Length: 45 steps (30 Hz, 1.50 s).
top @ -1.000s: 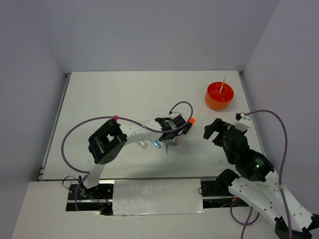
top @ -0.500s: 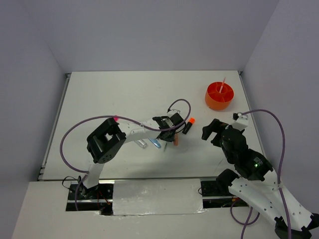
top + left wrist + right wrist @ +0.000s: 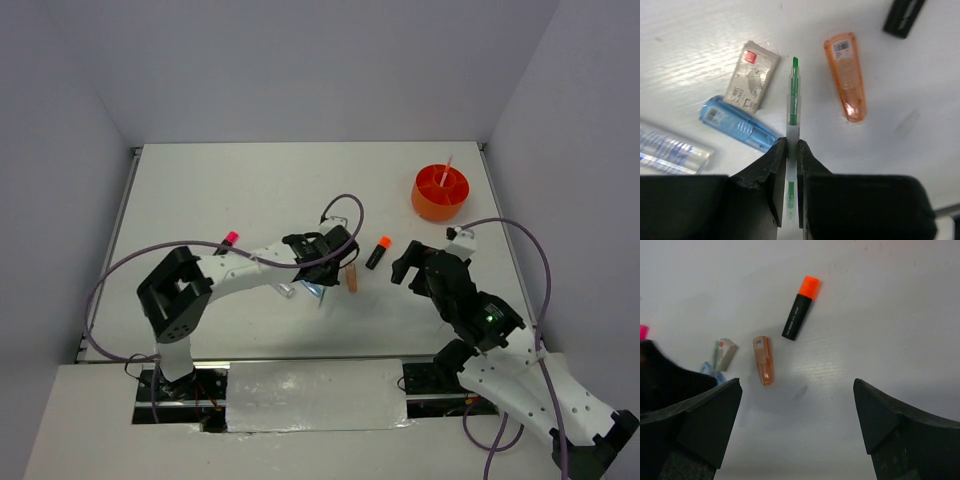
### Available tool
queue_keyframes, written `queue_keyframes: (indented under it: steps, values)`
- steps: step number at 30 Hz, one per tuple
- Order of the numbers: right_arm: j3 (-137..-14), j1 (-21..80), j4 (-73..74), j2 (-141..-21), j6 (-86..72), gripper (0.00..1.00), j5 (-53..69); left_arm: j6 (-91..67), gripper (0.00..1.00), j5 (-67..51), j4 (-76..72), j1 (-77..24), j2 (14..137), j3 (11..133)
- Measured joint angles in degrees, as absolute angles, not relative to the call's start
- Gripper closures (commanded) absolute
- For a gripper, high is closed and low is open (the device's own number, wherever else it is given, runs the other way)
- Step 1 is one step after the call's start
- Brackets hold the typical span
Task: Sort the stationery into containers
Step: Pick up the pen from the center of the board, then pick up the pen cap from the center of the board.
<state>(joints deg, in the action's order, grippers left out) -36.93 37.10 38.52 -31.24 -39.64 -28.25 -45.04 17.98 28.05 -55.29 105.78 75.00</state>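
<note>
My left claw (image 3: 791, 147), clamped tight on the thin green pen (image 3: 793, 95), mid-pickup; next, probably a lift toward the orange tub (image 3: 430, 211).

Even, diffuse overhead light on the white table (image 3: 250, 190), with faint, short shadows. In the left wrist view the clear tube (image 3: 670, 150) at the frame edge is smeared, possibly out of focus. In the right wrist view the near fingers (image 3: 690, 425) are dark and soft.
</note>
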Motion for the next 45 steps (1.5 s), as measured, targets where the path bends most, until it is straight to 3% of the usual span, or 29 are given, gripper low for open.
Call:
queue_keyframes:
  steps: [8, 12, 30, 39, 45]
  values:
    - [-32.8, 37.1, 33.6, -46.9, -47.2, 0.06, -27.0, -44.7, 1.0, 22.1, 30.7, -57.0, 87.6, 75.0]
    - [-32.1, 37.5, 32.5, -53.5, -52.2, 0.15, -27.2, -42.8, 1.0, 22.3, 31.8, -58.5, 77.1, 71.8]
    - [-39.4, 49.1, 31.3, -79.7, -67.4, 0.18, -32.7, -38.6, 1.0, 24.4, 46.8, -63.9, 39.4, 56.1]
    - [-39.4, 49.2, 31.6, -80.8, -70.3, 0.21, -33.2, -36.0, 1.0, 21.8, 44.6, -63.9, 38.5, 51.9]
    - [-38.8, 49.3, 31.4, -80.9, -71.7, 0.3, -33.2, -36.0, 1.0, 21.1, 44.3, -63.9, 39.3, 51.7]
